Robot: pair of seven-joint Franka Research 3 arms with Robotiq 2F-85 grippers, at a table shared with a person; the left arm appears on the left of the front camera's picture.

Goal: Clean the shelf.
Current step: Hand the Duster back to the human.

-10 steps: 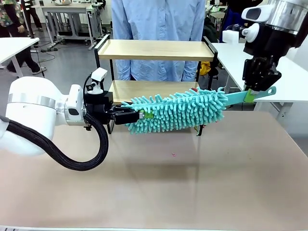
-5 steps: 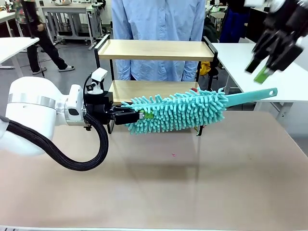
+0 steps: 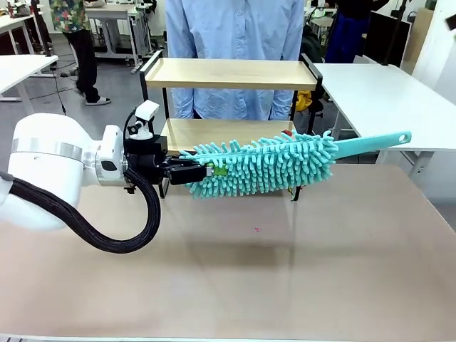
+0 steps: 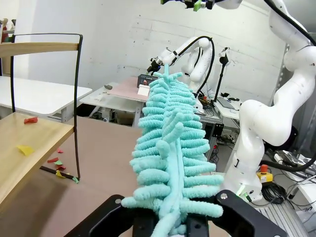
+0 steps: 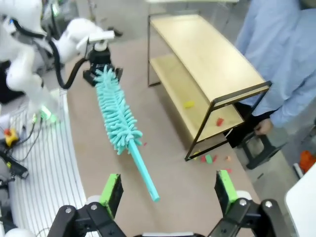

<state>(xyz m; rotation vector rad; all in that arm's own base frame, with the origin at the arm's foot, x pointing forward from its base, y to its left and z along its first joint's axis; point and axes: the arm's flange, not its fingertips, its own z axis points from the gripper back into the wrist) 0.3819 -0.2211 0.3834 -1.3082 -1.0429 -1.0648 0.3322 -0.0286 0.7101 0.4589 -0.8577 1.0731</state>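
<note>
Shelf stood at the far edge of the table, its two wooden boards between black end rails, with a person in a blue shirt right behind it. Small scraps of yellow and red lay on the lower board, and more sat on the table by the right-hand foot.

A second earlier the right gripper had been pinching the free end of the teal duster; it had since let go and lifted well clear, its green-padded fingers spread wide with nothing between them. That left the left gripper alone with the tool, clamped on the fluffy end so that the bare handle stuck out to the right, in front of the lower board.

The handover looked done, though the grip seemed backwards for sweeping: the soft head was in the jaws and the plain stick was free. The debris was untouched, so cleaning had yet to start.
</note>
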